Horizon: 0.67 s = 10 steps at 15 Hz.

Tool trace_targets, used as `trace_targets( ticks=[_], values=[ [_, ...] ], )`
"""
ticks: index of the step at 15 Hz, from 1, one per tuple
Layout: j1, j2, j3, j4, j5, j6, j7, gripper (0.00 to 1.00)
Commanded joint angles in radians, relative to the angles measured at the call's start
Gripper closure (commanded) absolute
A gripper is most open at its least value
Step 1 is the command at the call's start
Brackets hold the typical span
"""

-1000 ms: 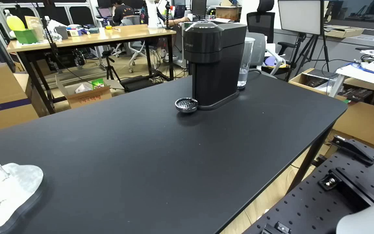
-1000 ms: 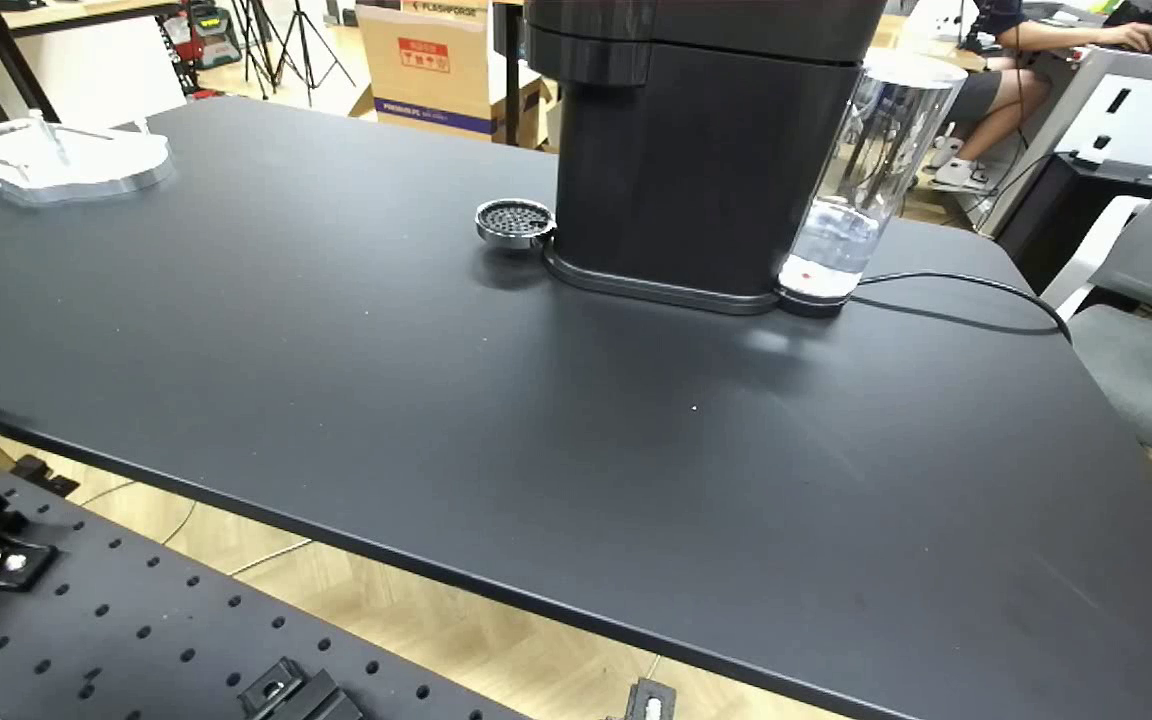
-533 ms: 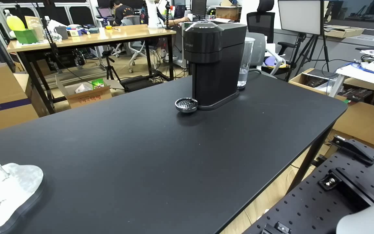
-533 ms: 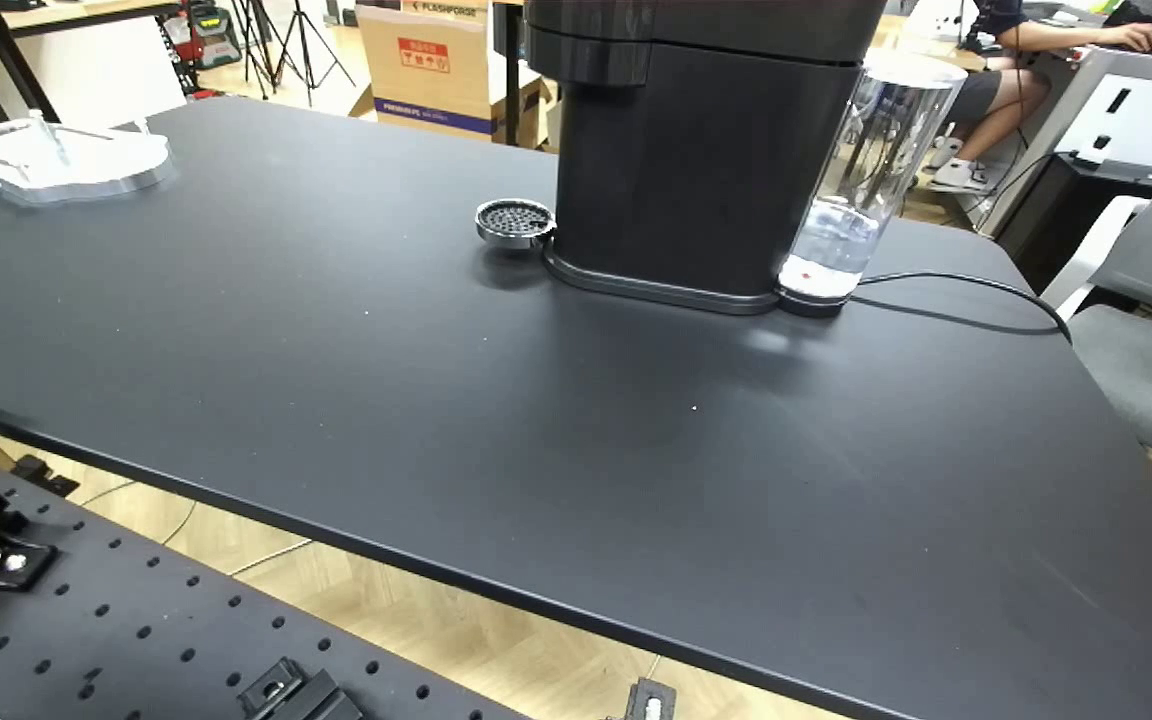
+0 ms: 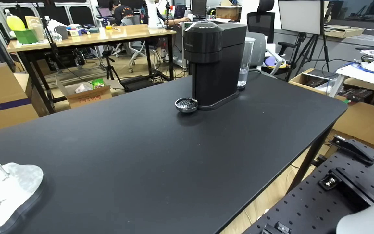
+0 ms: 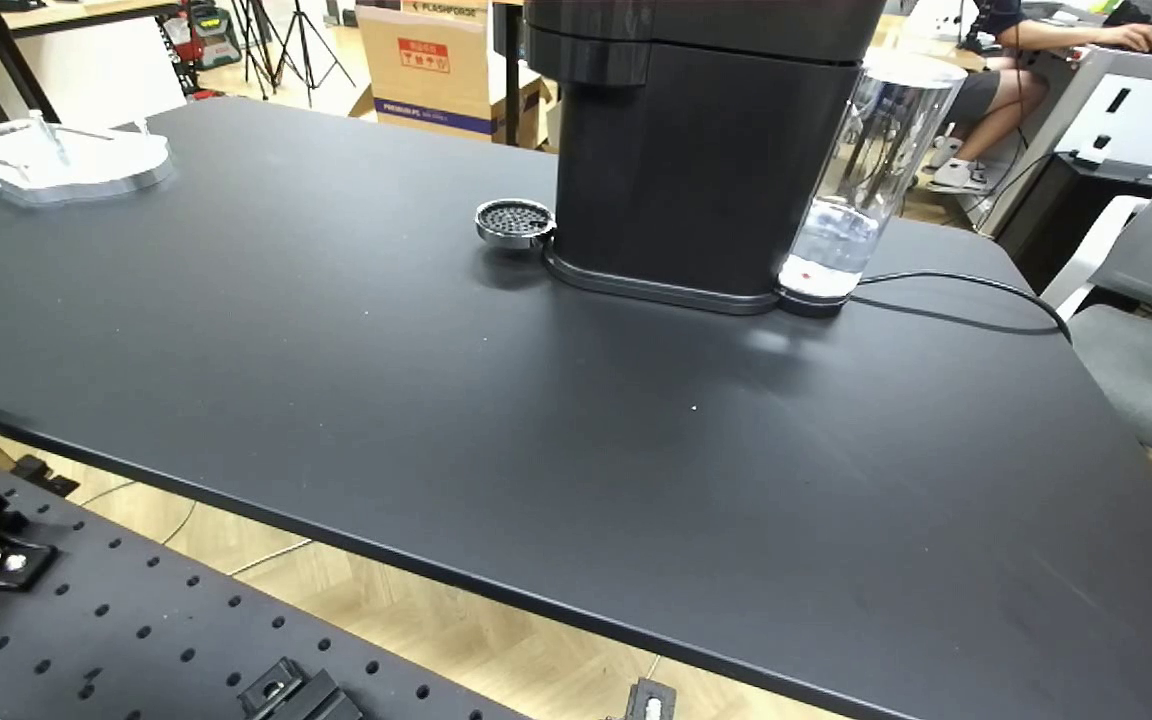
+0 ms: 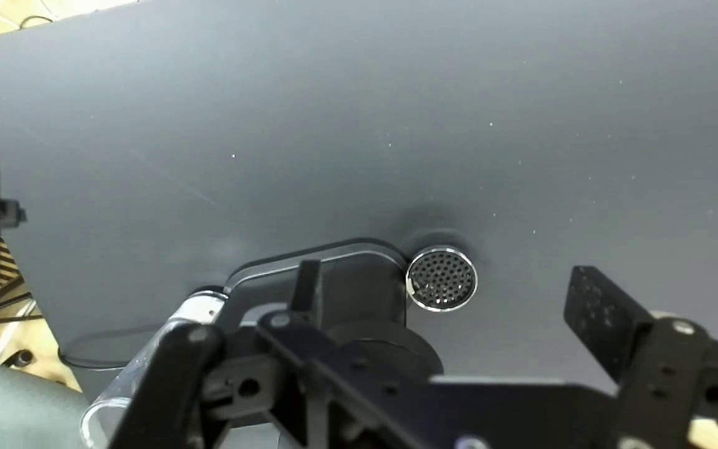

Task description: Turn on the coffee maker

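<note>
The coffee maker, a tall black boxy machine, stands upright on the black table in both exterior views (image 5: pixel 218 73) (image 6: pixel 696 180). Its top is cut off in an exterior view. Its round perforated drip tray (image 5: pixel 187 105) juts from the base. The clear tank (image 6: pixel 841 230) at its back holds some water. The wrist view looks down on the machine (image 7: pixel 362 284), the drip tray (image 7: pixel 442 279) and the tank. My gripper (image 7: pixel 451 298) is open with nothing between its fingers. It hovers above the machine, and its left finger and linkage hide part of it. The gripper is outside both exterior views.
A white board with metal pegs (image 5: pixel 15 188) lies on the table (image 5: pixel 135 156). A power cord (image 6: pixel 976 285) runs from the tank side over the table edge. A grey chair (image 6: pixel 1151 370) stands beside the table. A perforated mounting plate (image 5: pixel 304 201) lies along the near edge.
</note>
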<state>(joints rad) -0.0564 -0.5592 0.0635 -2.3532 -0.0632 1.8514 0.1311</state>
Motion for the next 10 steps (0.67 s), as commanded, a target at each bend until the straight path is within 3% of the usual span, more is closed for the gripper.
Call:
trace_targets(
  ticks=[1, 5, 10],
  values=[
    [-0.007, 0.147, -0.043, 0.092, -0.009, 0.081, -0.025, 0.25],
    [0.0, 0.287, -0.079, 0.207, 0.007, 0.131, -0.1, 0.55],
    [0.024, 0.425, -0.102, 0.381, 0.06, 0.092, -0.293, 0.89]
  ],
)
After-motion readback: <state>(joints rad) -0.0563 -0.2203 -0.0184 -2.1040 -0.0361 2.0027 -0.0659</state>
